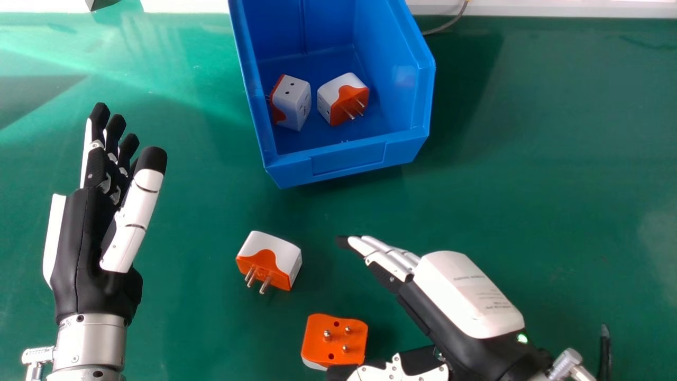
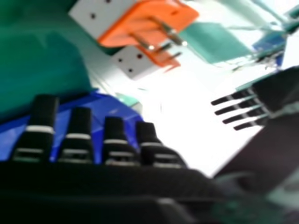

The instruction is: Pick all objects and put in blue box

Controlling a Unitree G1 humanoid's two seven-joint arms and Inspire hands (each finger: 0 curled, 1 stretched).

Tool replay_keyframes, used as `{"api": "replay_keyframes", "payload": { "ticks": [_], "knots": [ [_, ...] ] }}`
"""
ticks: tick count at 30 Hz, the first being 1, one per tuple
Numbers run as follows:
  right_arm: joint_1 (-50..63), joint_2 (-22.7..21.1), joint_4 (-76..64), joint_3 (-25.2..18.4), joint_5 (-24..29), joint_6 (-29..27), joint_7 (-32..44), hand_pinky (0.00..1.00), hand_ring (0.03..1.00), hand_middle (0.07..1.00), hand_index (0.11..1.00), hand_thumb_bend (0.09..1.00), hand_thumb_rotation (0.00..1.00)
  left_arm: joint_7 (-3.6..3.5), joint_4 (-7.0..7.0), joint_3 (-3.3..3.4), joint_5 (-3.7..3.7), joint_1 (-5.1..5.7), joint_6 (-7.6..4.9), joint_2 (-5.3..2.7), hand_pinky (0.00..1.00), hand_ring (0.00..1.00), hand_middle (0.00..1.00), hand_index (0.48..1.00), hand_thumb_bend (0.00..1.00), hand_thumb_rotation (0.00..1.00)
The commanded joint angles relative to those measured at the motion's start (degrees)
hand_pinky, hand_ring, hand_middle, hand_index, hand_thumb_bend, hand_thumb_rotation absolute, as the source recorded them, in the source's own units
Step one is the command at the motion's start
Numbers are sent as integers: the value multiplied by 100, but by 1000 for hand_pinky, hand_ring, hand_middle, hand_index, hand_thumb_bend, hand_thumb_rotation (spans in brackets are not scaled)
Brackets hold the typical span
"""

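The left hand (image 1: 79, 238) has its fingers straight and slightly fanned; the right hand (image 1: 465, 291) holds its fingers extended, narrow gaps between them. Between the hands, a white-and-orange plug adapter (image 1: 275, 248) lies on the desk (image 1: 555, 174), metal pins outward. Near the right thumb, another adapter (image 1: 336, 338) turns its orange pin face up. Beyond them, the blue box (image 1: 344, 164) holds two more, side by side. The desk is green and glossy, with pale streaks of light at far left. A slim dark object (image 1: 604, 352) lies at its right. Along the far edge runs a white strip (image 1: 529, 7), a grey cable (image 1: 447, 25) curving towards the box.
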Motion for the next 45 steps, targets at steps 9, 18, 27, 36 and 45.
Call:
{"api": "replay_keyframes", "payload": {
  "ticks": [9, 18, 27, 36, 45],
  "knots": [
    [-100, -43, -95, 163, -162, 73, 163, 726, 847, 893, 880, 579, 571, -10, -182, -9, -32, -44, 42, 33, 996, 998, 1000, 1000, 620, 634],
    [-112, 83, -7, 242, -359, 104, -66, 691, 809, 854, 844, 596, 532, -13, -178, -17, 1, -42, 39, 43, 999, 1000, 1000, 1000, 599, 630],
    [-167, 178, 245, 251, -401, 6, -528, 638, 751, 793, 792, 634, 461, 2, -221, -33, 7, -29, 95, 34, 1000, 1000, 1000, 1000, 586, 621],
    [-204, 190, 287, 224, -310, 116, -531, 618, 725, 765, 770, 686, 377, 21, -234, -28, 22, -57, 135, 50, 1000, 1000, 1000, 1000, 580, 622],
    [-328, 128, 407, 313, -589, 206, -534, 608, 717, 757, 764, 690, 350, 8, -283, -8, -26, -111, 240, 73, 1000, 1000, 1000, 1000, 580, 635]
  ]
}}
